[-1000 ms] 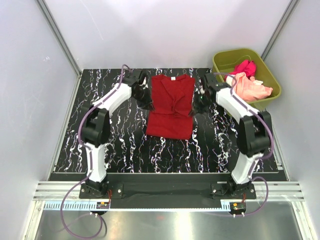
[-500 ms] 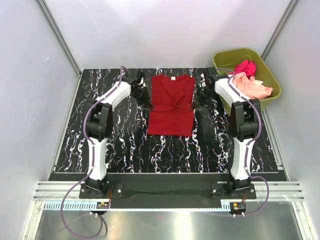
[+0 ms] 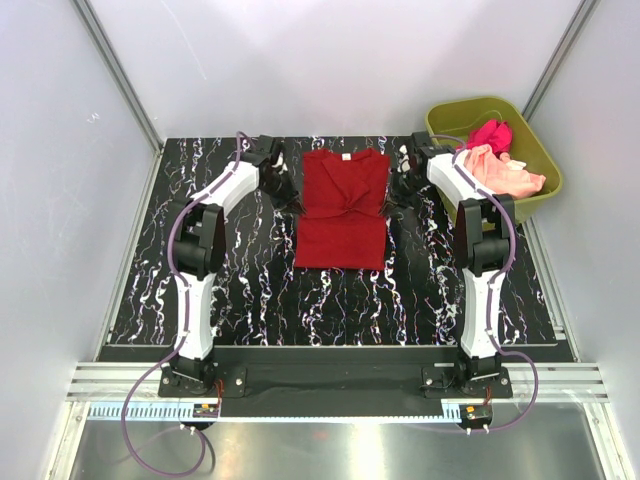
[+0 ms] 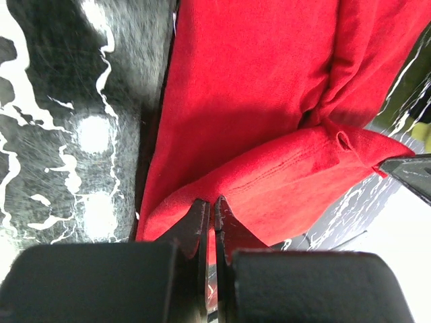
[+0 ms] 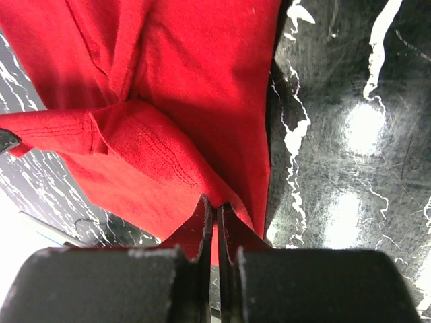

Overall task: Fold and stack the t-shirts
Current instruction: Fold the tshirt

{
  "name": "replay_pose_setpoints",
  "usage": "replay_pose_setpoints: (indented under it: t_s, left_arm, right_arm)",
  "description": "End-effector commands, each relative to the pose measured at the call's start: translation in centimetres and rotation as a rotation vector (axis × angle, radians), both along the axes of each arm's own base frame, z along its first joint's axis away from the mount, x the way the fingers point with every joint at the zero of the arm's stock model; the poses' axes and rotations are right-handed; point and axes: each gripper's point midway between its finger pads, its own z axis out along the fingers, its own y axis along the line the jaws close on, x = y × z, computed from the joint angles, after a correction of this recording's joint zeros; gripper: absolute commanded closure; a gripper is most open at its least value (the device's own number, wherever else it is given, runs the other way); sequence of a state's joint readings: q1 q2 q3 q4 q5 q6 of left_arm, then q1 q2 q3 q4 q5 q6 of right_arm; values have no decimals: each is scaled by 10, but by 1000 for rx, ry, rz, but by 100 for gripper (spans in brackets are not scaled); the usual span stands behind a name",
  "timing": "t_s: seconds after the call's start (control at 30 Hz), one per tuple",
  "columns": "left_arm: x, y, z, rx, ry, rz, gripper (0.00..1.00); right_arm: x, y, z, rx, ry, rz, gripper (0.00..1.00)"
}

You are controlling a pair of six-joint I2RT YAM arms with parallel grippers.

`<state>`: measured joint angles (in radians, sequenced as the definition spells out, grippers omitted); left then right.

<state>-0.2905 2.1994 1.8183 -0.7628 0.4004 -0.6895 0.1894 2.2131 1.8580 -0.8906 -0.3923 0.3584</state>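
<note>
A deep red t-shirt [image 3: 342, 210] lies on the black marbled table, collar at the far end, sleeves folded in and bunched at the middle. My left gripper [image 3: 295, 205] is at its left edge, shut on a fold of the red cloth [image 4: 269, 182]. My right gripper [image 3: 390, 203] mirrors it at the right edge, shut on the red cloth [image 5: 168, 168]. A magenta-pink t-shirt [image 3: 490, 133] and a pale peach t-shirt [image 3: 505, 175] lie crumpled in the olive-green tub [image 3: 446, 122] at the far right.
The black marbled table [image 3: 240, 290] ends in a metal rail at the near edge. White walls with metal corner posts close in the back and sides. The tub stands just beyond the table's right far corner.
Both arms have stretched further toward the far end, lowering the shirt's held sides a little. The shirt now lies shorter and squarer, with its bottom hem straight.
</note>
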Motion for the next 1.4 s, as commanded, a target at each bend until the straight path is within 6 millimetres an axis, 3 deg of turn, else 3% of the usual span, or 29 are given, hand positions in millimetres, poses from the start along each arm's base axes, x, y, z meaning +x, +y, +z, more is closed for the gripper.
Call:
replay_pose_setpoints:
  t_s: [0.0, 0.1, 0.3, 0.43, 0.47, 0.57, 0.63, 0.67, 0.73, 0.8, 0.83, 0.87, 0.93, 0.97, 1.03, 1.13, 1.17, 1.23, 1.37]
  left_arm:
    - [20, 0, 14, -27, -51, 20, 100]
    - [25, -2, 12, -37, -46, 18, 100]
    - [26, -4, 1, -35, -14, 17, 87]
    - [34, -3, 5, -22, -42, 20, 76]
    - [35, 2, 5, 9, -46, 19, 70]
    - [46, 12, 29, 82, -134, -8, 57]
    - [45, 29, 52, 168, -191, -4, 54]
    - [41, 36, 75, 195, -247, -15, 51]
    - [33, 47, 89, 240, -294, -8, 51]
    - [11, 49, 98, 233, -337, -21, 51]
    - [1, 42, 98, 212, -346, -42, 52]
    - [-18, 34, 90, 161, -332, -60, 53]
    - [-36, 13, 78, 103, -316, -93, 60]
    - [-47, 5, 61, 64, -287, -95, 62]
    - [-56, -9, 47, -5, -244, -86, 66]
    - [-59, -18, 31, -61, -223, -90, 68]
    - [-58, -19, 28, -65, -219, -96, 68]
    - [-56, -19, 25, -57, -216, -98, 68]
    - [-56, -20, 11, -63, -176, -90, 69]
  right_arm:
    - [11, 2, 13, 31, -34, 15, 100]
    - [14, 1, 13, 30, -33, 14, 100]
    - [19, -1, 5, 28, -23, 9, 97]
    - [26, -4, -6, 14, -6, -1, 87]
    - [34, -6, -1, 1, -31, -5, 86]
    - [39, -22, 6, -101, -49, -13, 70]
    - [41, -35, 26, -171, -82, -16, 58]
    - [42, -44, 32, -222, -99, -32, 54]
    - [35, -48, 56, -245, -122, -67, 45]
    - [23, -31, 56, -218, -136, -57, 43]
    - [17, -21, 73, -189, -166, -83, 43]
    - [11, -8, 64, -175, -169, -85, 43]
    - [-3, 34, 69, -131, -202, -80, 43]
    - [-3, 42, 61, -158, -226, -103, 42]
    - [-12, 71, 50, -190, -225, -113, 43]
    - [-15, 90, 29, -296, -235, -121, 45]
    - [-13, 95, 31, -319, -245, -110, 45]
    - [-13, 96, 9, -390, -221, -89, 45]
    - [-9, 103, -3, -410, -218, -75, 42]
